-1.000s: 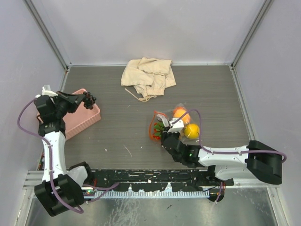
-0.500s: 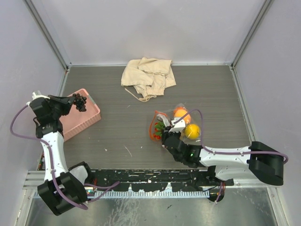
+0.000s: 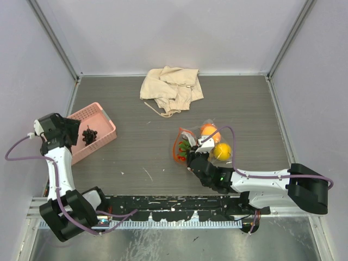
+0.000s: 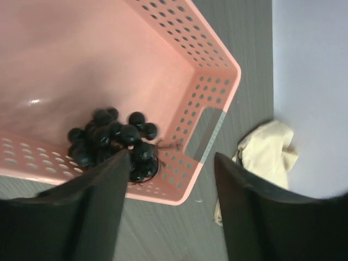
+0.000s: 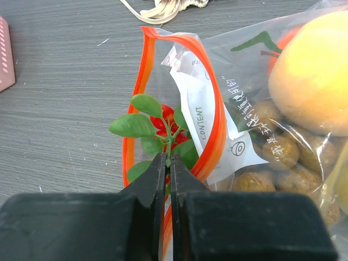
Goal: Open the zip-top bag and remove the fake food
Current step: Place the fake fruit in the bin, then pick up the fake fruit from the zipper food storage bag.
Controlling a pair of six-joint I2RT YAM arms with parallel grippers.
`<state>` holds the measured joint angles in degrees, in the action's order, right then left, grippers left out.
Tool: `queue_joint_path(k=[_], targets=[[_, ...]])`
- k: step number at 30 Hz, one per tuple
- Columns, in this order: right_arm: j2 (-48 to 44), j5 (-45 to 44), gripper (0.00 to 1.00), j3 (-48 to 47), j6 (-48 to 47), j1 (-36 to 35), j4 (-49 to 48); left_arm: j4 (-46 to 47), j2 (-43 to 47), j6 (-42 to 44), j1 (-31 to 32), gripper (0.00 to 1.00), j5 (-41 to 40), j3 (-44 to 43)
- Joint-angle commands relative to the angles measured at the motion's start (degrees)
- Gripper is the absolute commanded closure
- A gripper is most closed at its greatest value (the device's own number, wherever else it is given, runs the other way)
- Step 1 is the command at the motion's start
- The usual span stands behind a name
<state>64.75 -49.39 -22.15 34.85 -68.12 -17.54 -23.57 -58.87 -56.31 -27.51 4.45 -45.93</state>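
left pincer (image 4: 171,159): apart, over grapes (image 4: 111,142) in basket (image 4: 212,65)
right pincer (image 5: 167,163): clamped on leafy sprig (image 5: 138,125) at bag (image 5: 234,49) mouth

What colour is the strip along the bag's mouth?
The strip is orange-red; the right wrist view shows it best.

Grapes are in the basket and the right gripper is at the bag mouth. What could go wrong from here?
1. The right gripper is shut on only the thin leafy sprig at the mouth of the zip-top bag; it may slip free when pulled.
2. Nothing pins the bag: the left gripper is open over the grapes in the pink basket. A pull could drag the whole bag.
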Motion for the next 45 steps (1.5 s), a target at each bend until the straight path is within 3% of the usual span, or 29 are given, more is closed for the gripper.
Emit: queue_joint_path(k=[1,2,7,13,18,21,25,31,40,45], targets=[[-0.32,-0.74,0.99,-0.26,1.29,0.18,-1.46,-5.23,-1.15,-2.83,-0.59,0.13,-9.09,-3.84],[-0.26,-0.71,0.99,-0.26,1.41,0.2,-1.45,-5.82,-1.5,-2.82,-0.49,0.02,-9.57,-4.18],[-0.36,-0.62,0.99,-0.26,1.58,0.18,-1.28,-8.18,-2.2,-2.01,-0.46,0.02,-9.93,-5.99],[-0.8,-0.54,0.99,-0.36,1.36,0.19,-1.18,-2.82,1.25,-0.57,-0.21,0.02,-0.06,-3.08],[-1.56,-0.34,0.99,-0.68,1.08,0.18,-0.85,-1.32,4.45,2.54,1.11,0.02,3.25,-2.85],[-2.17,-0.42,0.99,-0.93,0.55,0.17,-0.47,1.57,5.97,4.92,3.44,0.02,7.66,-2.65],[-3.68,-0.43,0.99,-0.82,0.23,0.24,0.2,9.88,7.13,7.46,7.21,0.02,19.67,-0.15],[-5.32,-0.51,0.99,-1.01,-0.54,0.47,0.8,20.48,8.97,8.13,19.86,0.0,29.63,5.62],[-7.89,0.58,0.99,-1.76,-1.96,1.09,2.56,37.36,15.26,8.19,40.33,0.04,24.53,17.31],[-8.59,2.49,0.99,-2.68,-2.85,1.98,3.23,45.97,14.37,8.99,51.28,0.05,18.45,23.01]])
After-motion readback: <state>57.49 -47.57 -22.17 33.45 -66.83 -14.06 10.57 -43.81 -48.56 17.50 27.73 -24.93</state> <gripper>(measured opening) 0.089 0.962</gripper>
